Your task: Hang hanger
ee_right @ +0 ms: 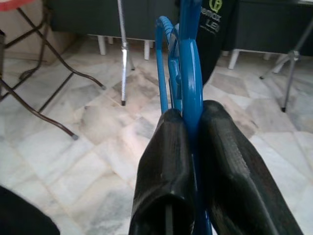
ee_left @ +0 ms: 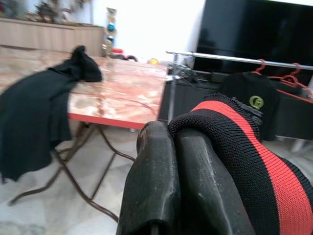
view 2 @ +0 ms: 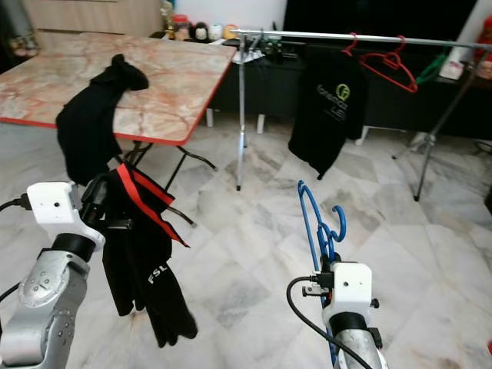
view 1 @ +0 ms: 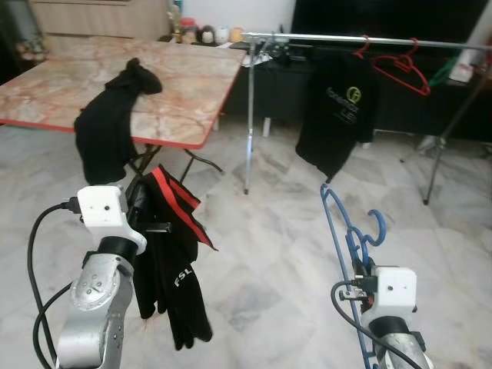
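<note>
Black knit fabric with a red stripe, a garment (view 1: 171,261) marked "FSL", hangs from the left pincer (ee_left: 173,161), whose fingers are clenched on its upper edge; the rest drapes down below that pincer toward the marble floor (view 1: 269,261). Beyond and to the left of that pincer stands a marble-patterned folding worktop (view 1: 177,92) with a second black garment (view 1: 108,127) slung over its near edge.

Further right, ahead of both pincers, a metal clothes rail (view 1: 369,40) runs crosswise, carrying a black T-shirt (view 1: 338,115) and red hangers (view 1: 403,69).

Nearest the right side, the right pincer (ee_right: 190,147) is clenched on a blue plastic hanger (view 1: 347,231), squeezing its frame between both fingers. The hanger's long axis stands roughly upright above that pincer, hook curling out to the right below the top end. The rail lies well ahead of and above this pincer, so the right arm is the one placed to do the hanging, and I judge that the robot must first close in on the rail.
</note>
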Tool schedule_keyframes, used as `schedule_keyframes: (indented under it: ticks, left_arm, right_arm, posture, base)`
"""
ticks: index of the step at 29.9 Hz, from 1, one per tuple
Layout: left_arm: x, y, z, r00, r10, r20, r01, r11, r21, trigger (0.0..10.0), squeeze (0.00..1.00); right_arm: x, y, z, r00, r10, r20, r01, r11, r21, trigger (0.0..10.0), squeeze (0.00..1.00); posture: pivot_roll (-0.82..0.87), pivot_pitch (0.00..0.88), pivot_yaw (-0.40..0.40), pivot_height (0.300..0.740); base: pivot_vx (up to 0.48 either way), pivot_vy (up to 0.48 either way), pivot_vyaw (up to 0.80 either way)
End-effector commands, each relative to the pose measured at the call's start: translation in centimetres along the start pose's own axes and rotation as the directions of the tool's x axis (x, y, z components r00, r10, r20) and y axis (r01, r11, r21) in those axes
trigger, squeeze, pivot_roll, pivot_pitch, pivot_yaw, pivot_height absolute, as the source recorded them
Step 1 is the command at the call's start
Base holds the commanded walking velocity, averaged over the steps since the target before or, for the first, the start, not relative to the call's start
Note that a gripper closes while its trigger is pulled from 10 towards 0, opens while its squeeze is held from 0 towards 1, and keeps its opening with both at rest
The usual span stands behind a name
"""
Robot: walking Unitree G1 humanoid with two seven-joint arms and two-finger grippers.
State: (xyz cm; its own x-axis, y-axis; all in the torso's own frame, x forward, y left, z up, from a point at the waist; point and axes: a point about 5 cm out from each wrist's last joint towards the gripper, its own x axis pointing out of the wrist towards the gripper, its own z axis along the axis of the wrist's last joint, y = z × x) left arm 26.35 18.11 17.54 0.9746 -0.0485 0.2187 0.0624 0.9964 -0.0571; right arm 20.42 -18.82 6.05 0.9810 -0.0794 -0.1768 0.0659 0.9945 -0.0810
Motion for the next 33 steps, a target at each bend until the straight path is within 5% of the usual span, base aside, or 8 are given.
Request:
schedule_keyframes:
  ticks: [1, 33]
  left_arm:
    - [0.3, -0.3, 0.9, 0.999, -0.019, 0.042, 0.020, 1.000, -0.013, 10.0, 0.00]
    - [1.7, -0.8, 1.3, 0.996, -0.061, 0.064, 0.064, 0.997, -0.036, 10.0, 0.00]
  right_arm:
    - [0.1, 0.0, 0.5, 1.000, -0.003, 0.022, 0.002, 1.000, 0.006, 10.0, 0.00]
    - [0.6, 0.5, 0.3, 0.999, 0.001, 0.037, -0.002, 1.000, 0.028, 10.0, 0.00]
  posture:
    - [-0.02, 0.000, -0.036, 0.740]
    - [-0.02, 0.000, -0.020, 0.740]
  base:
    - [0.000, 0.368, 0.00]
    - [0.000, 0.369, 0.00]
